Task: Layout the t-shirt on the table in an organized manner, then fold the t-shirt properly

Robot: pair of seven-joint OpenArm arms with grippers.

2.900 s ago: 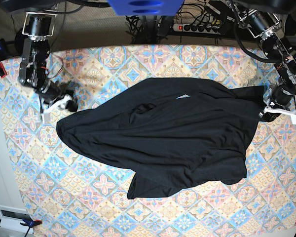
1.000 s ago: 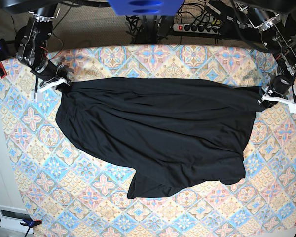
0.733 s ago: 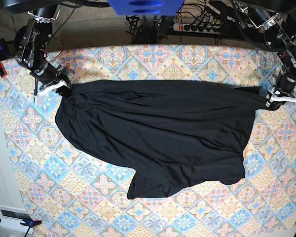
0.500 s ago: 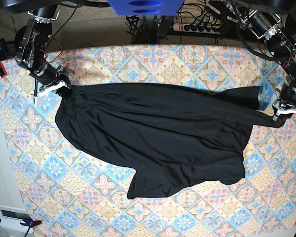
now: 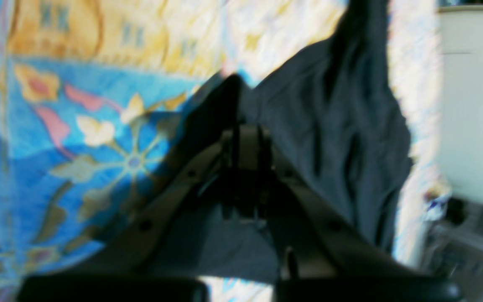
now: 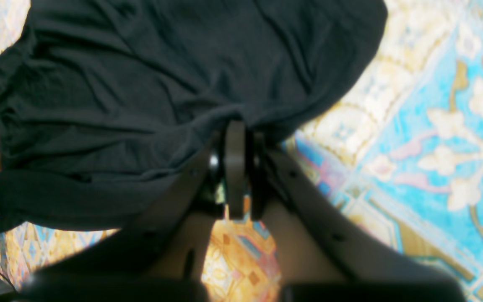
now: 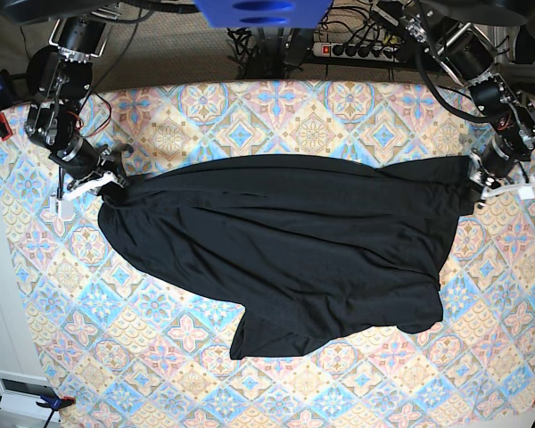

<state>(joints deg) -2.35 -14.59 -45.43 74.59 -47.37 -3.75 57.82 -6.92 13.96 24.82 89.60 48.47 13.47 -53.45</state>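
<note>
my black t-shirt (image 7: 285, 241) lies spread out on the table (image 7: 250, 107), which has a cloth of blue, pink and cream tiles with flowers on them. the shirt covers the middle of the table. its top edge runs in a long line from one of my hands to the other. lower down, the cloth bunches into a lumpy corner near the front of the table.

my right gripper (image 7: 96, 181) is on the left side of the base view. it is pinched tight on one corner of the shirt. in the right wrist view i can see my right gripper (image 6: 236, 138) with its fingers pressed together and the black cloth (image 6: 149, 84) gathered in folds just at the tips. the flowery cloth (image 6: 434, 147) shows beside it.

my left gripper (image 7: 492, 181) is on the right side of the base view. it is pinched tight too, on the other corner of the shirt. in the left wrist view my left gripper (image 5: 245, 142) is blurry, but the fingers are close together and the dark cloth (image 5: 342, 138) sits right at them and hangs away from them in wrinkles. a big blue tile with a flower (image 5: 99, 147) is beside it.

both of my arms reach out to the far sides of the table, well apart from each other, with the shirt between them.
</note>
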